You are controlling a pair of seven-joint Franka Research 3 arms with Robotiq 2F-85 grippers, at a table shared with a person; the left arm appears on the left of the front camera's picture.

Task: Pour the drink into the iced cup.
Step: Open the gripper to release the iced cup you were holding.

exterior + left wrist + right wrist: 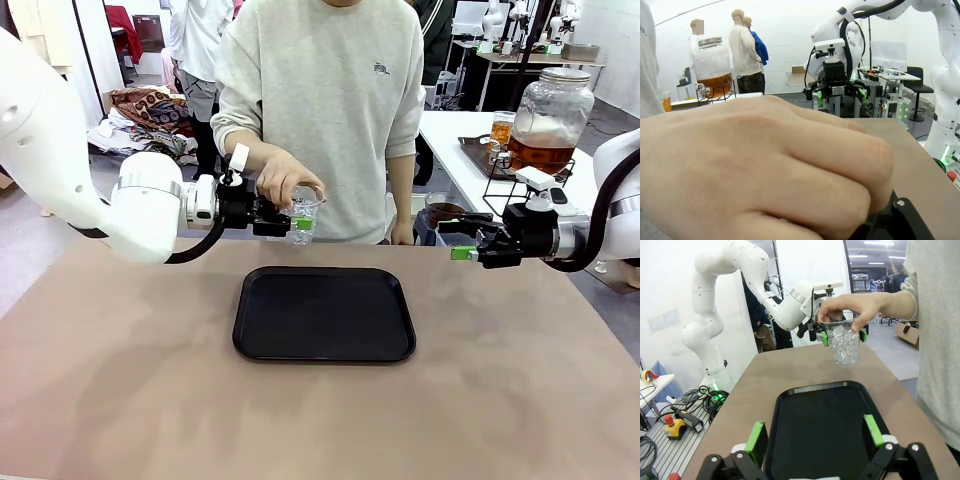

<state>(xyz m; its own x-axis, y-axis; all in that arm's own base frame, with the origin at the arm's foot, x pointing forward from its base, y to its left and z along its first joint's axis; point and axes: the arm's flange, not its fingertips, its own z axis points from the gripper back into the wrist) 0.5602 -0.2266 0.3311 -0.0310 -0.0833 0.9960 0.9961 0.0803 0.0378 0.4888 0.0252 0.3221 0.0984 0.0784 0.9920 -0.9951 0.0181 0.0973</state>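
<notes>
Drink: brown tea in the big glass jar [549, 118] on the white side table, far off on the robot's right, behind the right arm.
Table: wide and tan, with a black tray [324, 314] in the middle. Nothing is on the tray.
Person: stands at the far side, one hand [283, 183] on top of the iced cup [303, 216].
Iced cup: clear, full of ice, standing straight up in the air above the far edge of the tray.
Left gripper [290, 226]: right at the cup, a green pad on each side. I cannot tell if it squeezes the cup or has let go.
Right gripper [815, 436]: fingers spread wide, holding nothing.
Which way: the jar is well apart from the cup, off to the right. The right gripper is nearer the jar.
</notes>
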